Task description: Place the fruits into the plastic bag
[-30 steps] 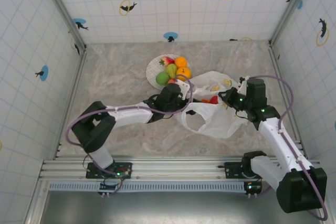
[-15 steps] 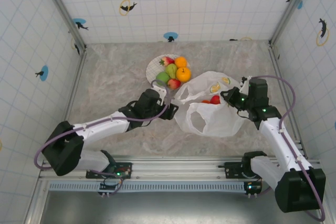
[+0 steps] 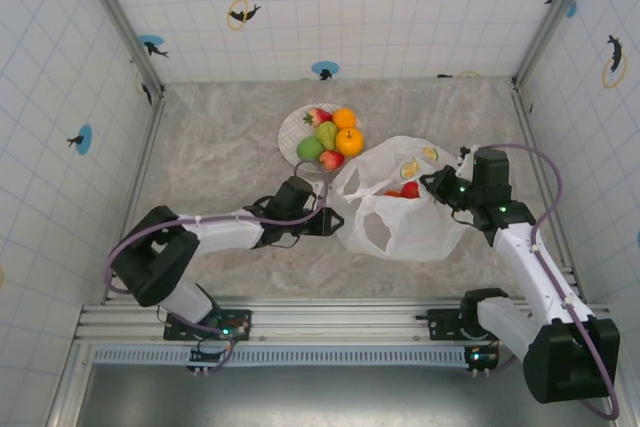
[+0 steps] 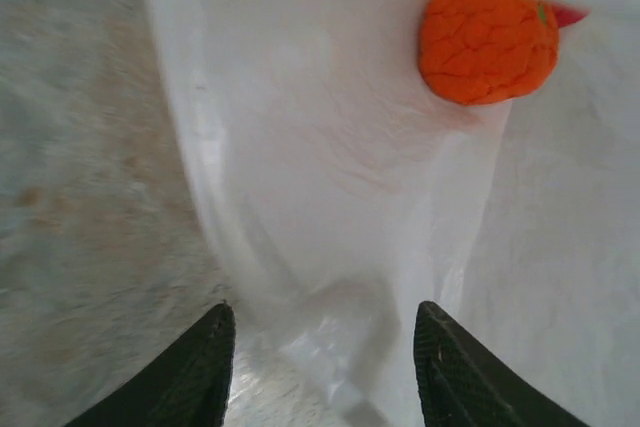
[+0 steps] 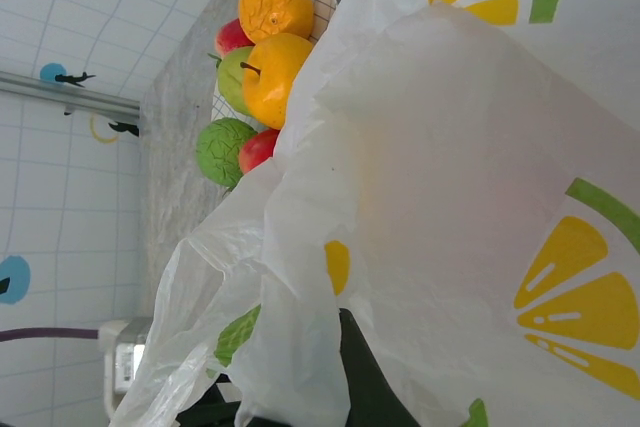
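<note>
six fruits (image 3: 328,137) are still sitting on the white plate (image 3: 288,133) at the far side of the marble table (image 3: 220,147), while the left gripper (image 3: 326,222) is settling against the near-left rim of the plastic bag (image 3: 420,232). a second ago it was hovering wide open over the bag's mouth, beside the plate. since then it has been swinging back toward the near edge and narrowing. its fingers (image 4: 195,377) are still standing apart, with a fold of translucent film lying between them, not yet pinched. the right gripper (image 3: 437,187) is staying clenched on the bag's right edge, with bunched plastic spilling from its jaws. the bag is lying just right of the plate, and an orange (image 4: 488,42) and a red fruit (image 3: 409,190) are resting inside it. the left arm appears to be preparing to hold the mouth open, so loading is pausing with most of the fruit still outside.
</note>
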Controlling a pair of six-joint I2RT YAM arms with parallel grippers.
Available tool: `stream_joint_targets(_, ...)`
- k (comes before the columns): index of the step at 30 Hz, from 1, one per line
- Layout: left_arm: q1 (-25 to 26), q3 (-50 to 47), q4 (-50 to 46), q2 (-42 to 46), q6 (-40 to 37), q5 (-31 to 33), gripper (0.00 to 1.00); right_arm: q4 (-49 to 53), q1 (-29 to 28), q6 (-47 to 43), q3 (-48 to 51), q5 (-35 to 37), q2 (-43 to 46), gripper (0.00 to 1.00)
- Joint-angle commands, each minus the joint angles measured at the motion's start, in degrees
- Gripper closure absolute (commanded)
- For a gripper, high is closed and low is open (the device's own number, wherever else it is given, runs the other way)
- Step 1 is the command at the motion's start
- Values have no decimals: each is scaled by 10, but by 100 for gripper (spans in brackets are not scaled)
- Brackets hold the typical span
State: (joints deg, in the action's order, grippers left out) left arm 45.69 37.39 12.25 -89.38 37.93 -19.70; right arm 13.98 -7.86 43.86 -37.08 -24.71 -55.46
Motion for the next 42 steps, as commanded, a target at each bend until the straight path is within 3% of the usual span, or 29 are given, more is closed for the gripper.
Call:
stream_joint_targets(1, 4, 25, 68, -17, 36, -86, 74, 9, 4, -21, -20, 6, 1, 100)
stream_joint_targets(5, 4, 36, 86, 25, 35, -131, 100, 113, 12, -98, -88, 79, -1, 100)
stream_joint_targets(11, 4, 45, 161, 73, 75, -206, 100, 208, 13, -172, -167, 167, -9, 100)
stream_joint_targets(17, -2, 46, 122, 66, 45, -172, 100, 209, 13, -178, -165, 178, -11, 100)
stream_joint_targets(20, -2, 57, 58, 57, 2, -135, 89, 195, 13, -169, -149, 159, -14, 100)
stream_joint_targets(25, -7, 68, -14, 74, -55, -93, 60, 181, 13, -164, -146, 148, -15, 100)
stream_joint_targets(30, -42, 73, -76, 124, -111, -55, 36, 179, 13, -165, -146, 146, -16, 100)
stream_joint_targets(36, -122, 81, -113, 168, -127, -14, 25, 166, 13, -160, -131, 140, -12, 100)
stream_joint_targets(42, -188, 137, -146, 115, -134, 52, 23, 153, 13, -153, -124, 131, -13, 100)
